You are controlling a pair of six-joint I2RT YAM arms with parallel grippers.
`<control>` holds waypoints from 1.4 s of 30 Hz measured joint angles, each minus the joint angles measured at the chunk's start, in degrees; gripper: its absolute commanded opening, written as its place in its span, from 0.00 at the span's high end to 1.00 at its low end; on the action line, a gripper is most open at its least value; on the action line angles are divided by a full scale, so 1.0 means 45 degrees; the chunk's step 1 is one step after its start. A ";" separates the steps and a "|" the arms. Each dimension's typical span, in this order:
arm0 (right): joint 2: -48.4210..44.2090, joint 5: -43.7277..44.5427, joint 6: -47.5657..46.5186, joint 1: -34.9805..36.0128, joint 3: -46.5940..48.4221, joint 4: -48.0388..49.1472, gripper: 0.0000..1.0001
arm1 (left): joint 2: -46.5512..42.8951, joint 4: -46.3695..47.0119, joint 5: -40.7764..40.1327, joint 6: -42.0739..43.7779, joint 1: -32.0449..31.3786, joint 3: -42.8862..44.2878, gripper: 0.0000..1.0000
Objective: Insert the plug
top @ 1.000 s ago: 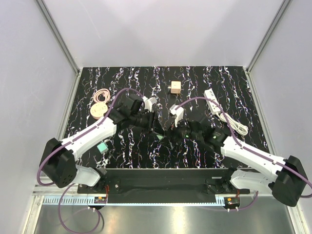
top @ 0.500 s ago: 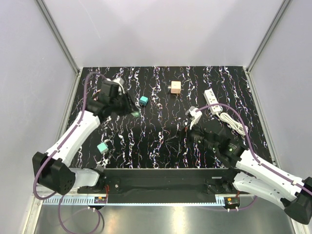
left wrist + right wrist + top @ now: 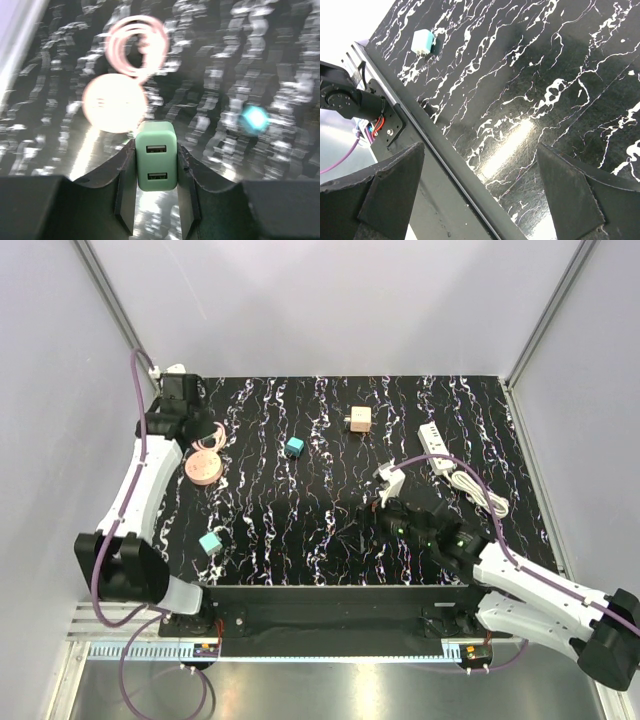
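left gripper [image 3: 155,146]: my fingers are clenched on a pale green charger block [image 3: 156,165], at the far left.
right gripper [image 3: 480,150]: my jaws are spread wide around nothing, near and right of centre.
plug [image 3: 294,447]: held in my left gripper above the black table [image 3: 300,530], at the far left.
power strip [image 3: 436,446]: far right.
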 measured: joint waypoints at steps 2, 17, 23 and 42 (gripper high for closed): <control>0.0175 -0.0092 -0.0039 0.0000 0.0000 0.0049 0.00 | 0.0670 0.0024 0.0204 0.0665 0.0743 0.0000 1.00; 0.0398 -0.0568 -0.0466 0.0000 -0.0024 0.0641 0.00 | 0.5090 -0.0073 0.2220 0.3963 0.3759 0.0068 1.00; 0.0423 -0.0627 -0.0588 0.0000 -0.0053 0.0656 0.00 | 0.5149 0.0316 0.2351 0.4386 0.3677 0.0068 1.00; 0.0457 -0.0651 -0.0661 0.0000 -0.0219 0.1020 0.00 | 0.5149 0.1214 0.3264 0.4498 0.3147 0.0063 1.00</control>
